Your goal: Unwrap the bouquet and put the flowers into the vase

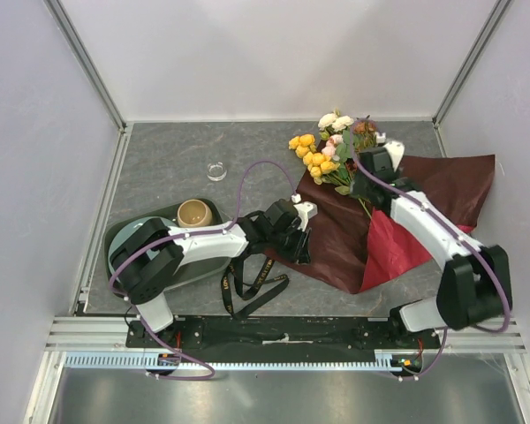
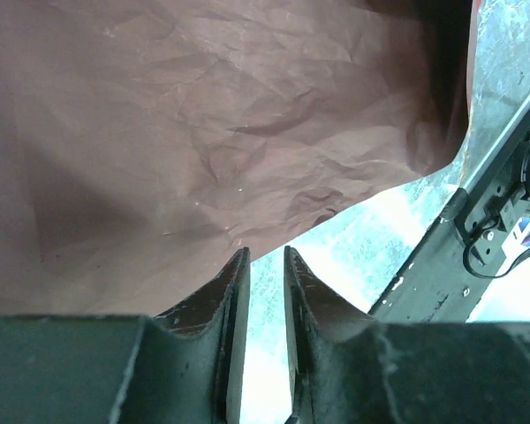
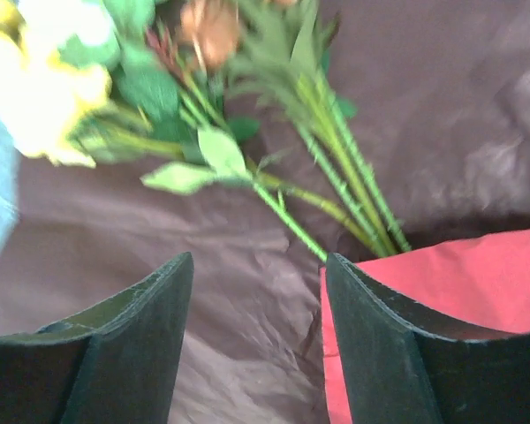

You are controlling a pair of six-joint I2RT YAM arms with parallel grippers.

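- The bouquet's dark red paper (image 1: 442,190) lies spread open on the table (image 1: 177,146), its brighter red outer side showing where a flap is still folded over at the near right. The black ribbon (image 1: 252,281) lies loose by the arm bases, so the unwrapping looks all but done.
- The flowers (image 1: 322,150), in yellow, pink, cream and rust, rest on the far edge of the sheet, heads toward the back wall and green stems (image 3: 336,168) pointing back across the paper.
- The right gripper (image 3: 261,261) hovers just short of those stems with its jaws spread wide and nothing between them, apparently lining up to take the folded red flap beside them.
- The left gripper (image 2: 265,252) sits at the near left edge of the paper, jaws parted only a little and holding nothing. Bare table shows through the gap.
- The clear glass vase (image 1: 216,170) stands empty, well apart to the left of the flowers. A tan mug (image 1: 194,212) stands nearer the arms.
- Next, by my reading, the right gripper must close on the red flap and pull it open toward the near right, before the flowers are lifted, turned upright and carried left to the vase's narrow rim.
- The splayed stems could slip or miss that small opening.
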